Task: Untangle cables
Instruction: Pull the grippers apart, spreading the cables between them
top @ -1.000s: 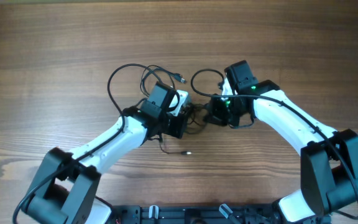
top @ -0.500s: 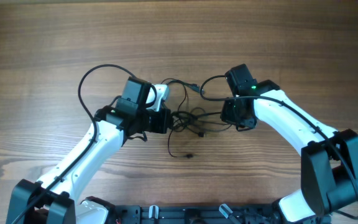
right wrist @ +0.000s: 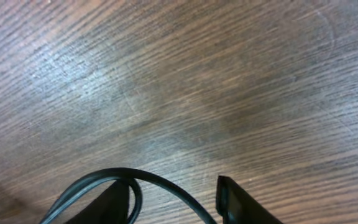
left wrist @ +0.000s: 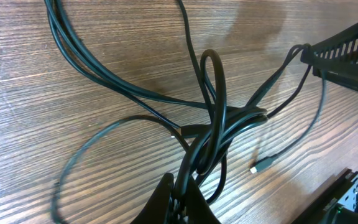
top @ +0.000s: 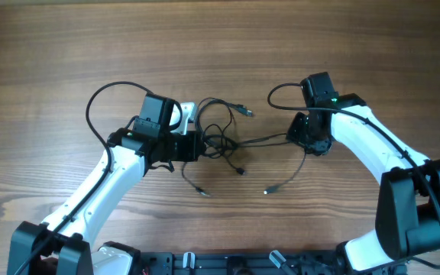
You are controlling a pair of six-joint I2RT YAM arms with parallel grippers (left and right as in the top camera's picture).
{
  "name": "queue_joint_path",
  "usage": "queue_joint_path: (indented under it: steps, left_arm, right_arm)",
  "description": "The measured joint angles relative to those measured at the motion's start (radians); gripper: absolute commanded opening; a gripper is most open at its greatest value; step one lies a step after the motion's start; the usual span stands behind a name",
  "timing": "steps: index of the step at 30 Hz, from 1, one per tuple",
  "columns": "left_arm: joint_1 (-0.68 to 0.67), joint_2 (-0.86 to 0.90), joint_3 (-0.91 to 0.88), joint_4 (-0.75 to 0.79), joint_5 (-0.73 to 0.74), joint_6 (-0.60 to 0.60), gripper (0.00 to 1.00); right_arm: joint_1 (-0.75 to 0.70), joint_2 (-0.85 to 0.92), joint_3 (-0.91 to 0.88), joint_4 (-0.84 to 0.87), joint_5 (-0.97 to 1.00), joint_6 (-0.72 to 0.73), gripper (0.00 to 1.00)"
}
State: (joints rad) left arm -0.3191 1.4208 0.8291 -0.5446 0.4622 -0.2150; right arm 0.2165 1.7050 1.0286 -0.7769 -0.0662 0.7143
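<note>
Right gripper [top: 298,137] has backed off from the tangle, jaws now parted; cables [top: 221,141] strung out between the arms.
Left gripper [left wrist: 182,200] clamped on the bundled strands, knot just ahead of its tips. One strand arcs loose between the right fingers [right wrist: 241,202], unpinched. Bare wood table [top: 373,46] open beyond both grippers; two plug ends [top: 202,192] lie loose nearer the arm bases.

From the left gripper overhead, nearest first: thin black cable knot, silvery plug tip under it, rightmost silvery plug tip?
1. Cable knot, beside the left gripper.
2. Plug tip under knot, lower right.
3. Rightmost plug tip, farthest right.
</note>
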Motion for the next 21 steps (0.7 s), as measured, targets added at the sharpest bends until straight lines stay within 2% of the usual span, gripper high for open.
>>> queue_joint_path:
  steps: [7,14,16,21]
  left_arm:
    - [0.003,-0.001,0.000,-0.020,-0.019,0.000,0.04]
    - [0.035,-0.002,-0.001,-0.040,-0.084,0.000,0.04]
    - [0.037,-0.002,-0.001,-0.040,-0.083,0.000,0.04]
    - [0.037,-0.002,-0.001,-0.034,-0.082,0.000,0.04]
  right_arm:
    - [-0.021,0.000,0.000,0.006,0.053,0.001,0.48]
    - [-0.184,0.000,0.000,0.010,0.154,0.002,0.46]
    - [-0.208,0.000,0.000,0.042,0.090,-0.037,0.46]
    - [-0.190,0.000,0.000,0.071,-0.271,-0.230,0.50]
